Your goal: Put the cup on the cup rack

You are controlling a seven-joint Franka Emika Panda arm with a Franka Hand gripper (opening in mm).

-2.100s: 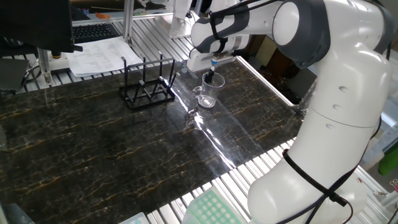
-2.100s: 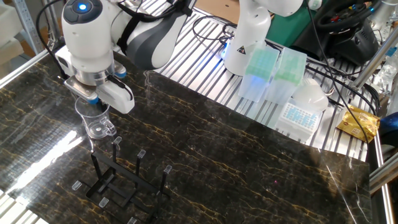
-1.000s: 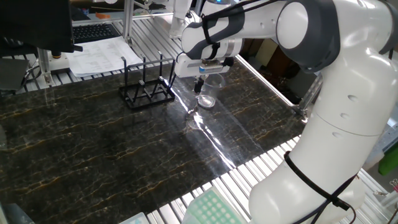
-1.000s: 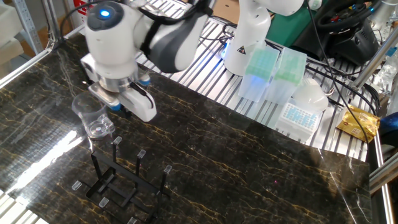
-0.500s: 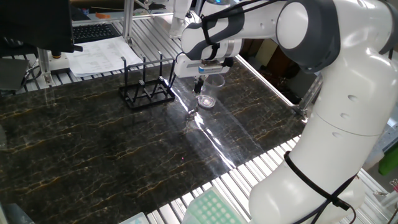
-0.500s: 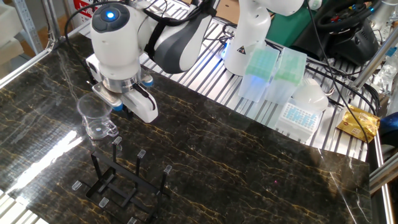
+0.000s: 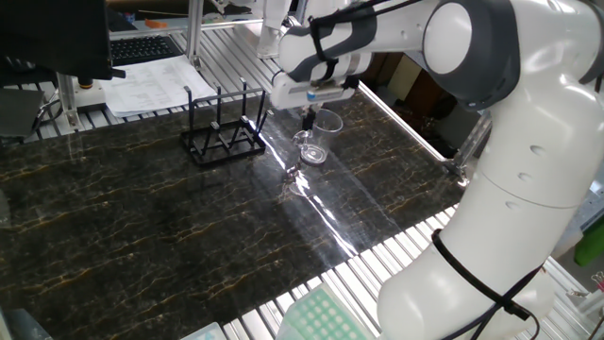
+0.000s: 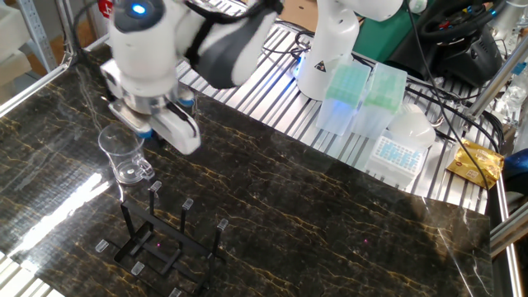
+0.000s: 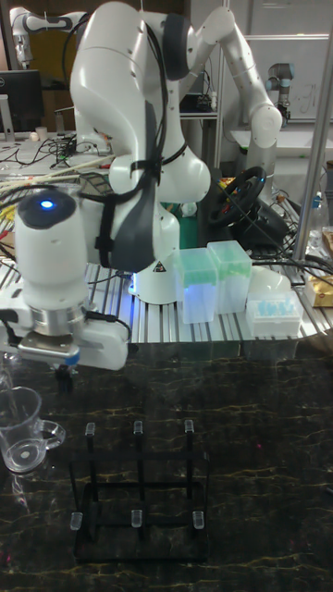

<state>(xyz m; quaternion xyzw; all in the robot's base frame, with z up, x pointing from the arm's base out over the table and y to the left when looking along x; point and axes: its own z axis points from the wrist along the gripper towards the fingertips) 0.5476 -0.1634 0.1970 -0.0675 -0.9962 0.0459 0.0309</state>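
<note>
The clear glass cup [image 7: 316, 142] [image 8: 122, 157] [image 9: 23, 433] stands upright on the dark marble table, its handle toward the cup rack. The black wire cup rack [image 7: 224, 142] [image 8: 161, 247] [image 9: 139, 518] stands a short way from it, its upright pegs bare. My gripper [image 7: 307, 121] [image 8: 151, 134] [image 9: 66, 375] hangs just above rim height, beside the cup on the side away from the table's edge. Its fingertips are closed together, with nothing seen between them. It does not appear to touch the cup.
Green and clear tip boxes [image 8: 363, 95] [image 9: 217, 277] sit on the slatted bench behind the table. Papers [image 7: 151, 85] lie beyond the rack. Another green box [image 7: 321, 321] sits at the near edge. A yellow packet [image 8: 474, 161] lies far right.
The gripper left the cup's rim, swung to its other side, then rose slightly. The cup stayed in about the same place. The rack has not moved.
</note>
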